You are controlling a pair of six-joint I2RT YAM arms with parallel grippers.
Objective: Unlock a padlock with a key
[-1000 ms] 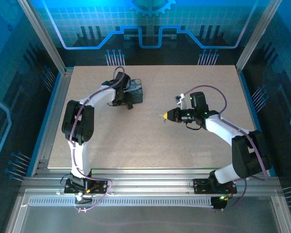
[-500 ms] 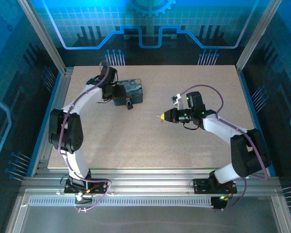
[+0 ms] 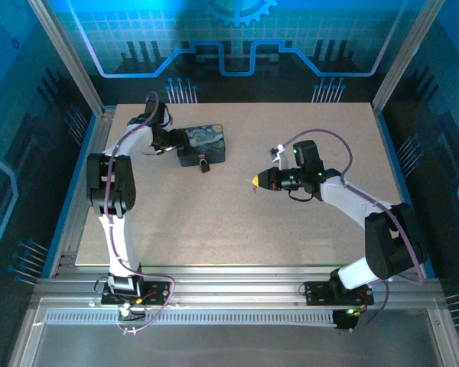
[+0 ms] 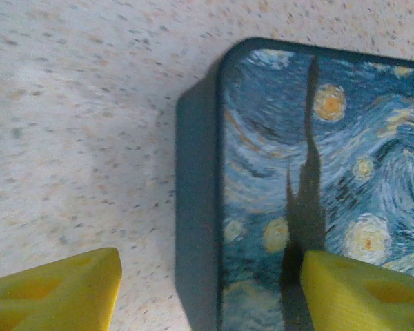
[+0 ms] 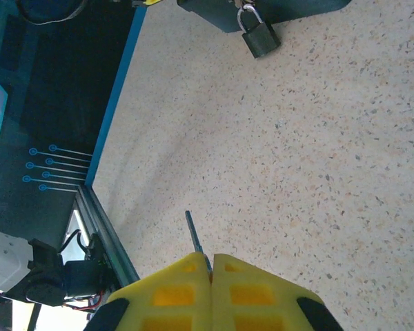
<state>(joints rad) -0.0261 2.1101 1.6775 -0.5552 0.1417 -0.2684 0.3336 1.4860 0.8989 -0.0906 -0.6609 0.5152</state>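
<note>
Top external view: a dark blue swirl-painted box point(image 3: 203, 144) sits on the speckled bench point(image 3: 291, 245). The padlock point(image 3: 204, 164) lies on the bench against the box's near side, just off its middle. The left hand point(image 3: 177, 146) reaches in at the box's left end. The right hand point(image 3: 256, 182) hangs well to the right of the box and a little nearer the arm bases, with its yellow tip pointing back toward the box. Left wrist view: the left hand point(image 4: 207, 296) is spread, with one yellow finger point(image 4: 55, 293) over bare bench point(image 4: 90, 138) beside the box's left wall. The other finger point(image 4: 362, 293) is over the painted lid of the box point(image 4: 276, 138), so the hand straddles that edge with nothing between its fingers; whether either finger touches the box cannot be told. Right wrist view: the right hand point(image 5: 212, 276) has its fingers pressed together, pinching the key point(image 5: 193, 236), whose thin grey blade sticks out from between the tips and points toward the box. The padlock point(image 5: 260, 38) shows a dark body and a closed metal shackle, hooked at the edge of the box point(image 5: 297, 10). Open bench point(image 5: 297, 172) separates it from the key.
</note>
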